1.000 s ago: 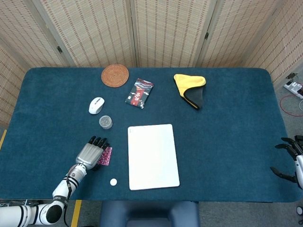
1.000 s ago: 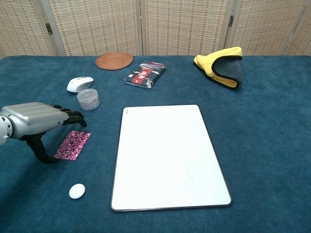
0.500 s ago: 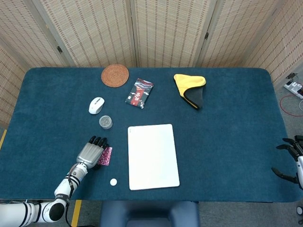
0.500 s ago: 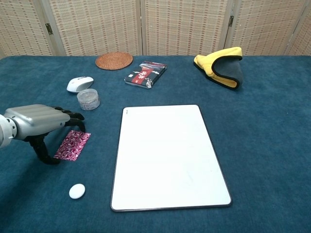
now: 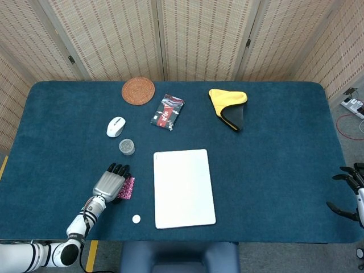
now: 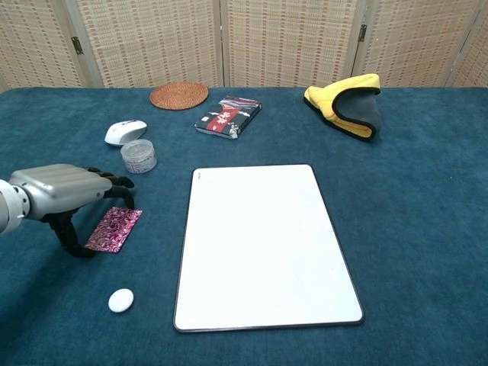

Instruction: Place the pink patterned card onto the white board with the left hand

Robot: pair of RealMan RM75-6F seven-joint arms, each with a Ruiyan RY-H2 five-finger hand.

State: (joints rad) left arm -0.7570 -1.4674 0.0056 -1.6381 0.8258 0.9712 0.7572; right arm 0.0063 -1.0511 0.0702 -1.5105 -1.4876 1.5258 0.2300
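Woven folding screens are standing behind a table covered in dark blue cloth. The flat pink patterned card is lying on the cloth, left of the rectangular white board and apart from it. The left hand is down on the table around the card's left edge, fingers curved downward, gripping nothing. The right hand is held up above the cloth's level at the table's right edge, fingers spread, holding nothing.

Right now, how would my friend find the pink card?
Start at the big white board in the middle of the blue table. Look just left of it, under the silver left hand: the pink patterned card lies flat, the only pink, swirly thing there.
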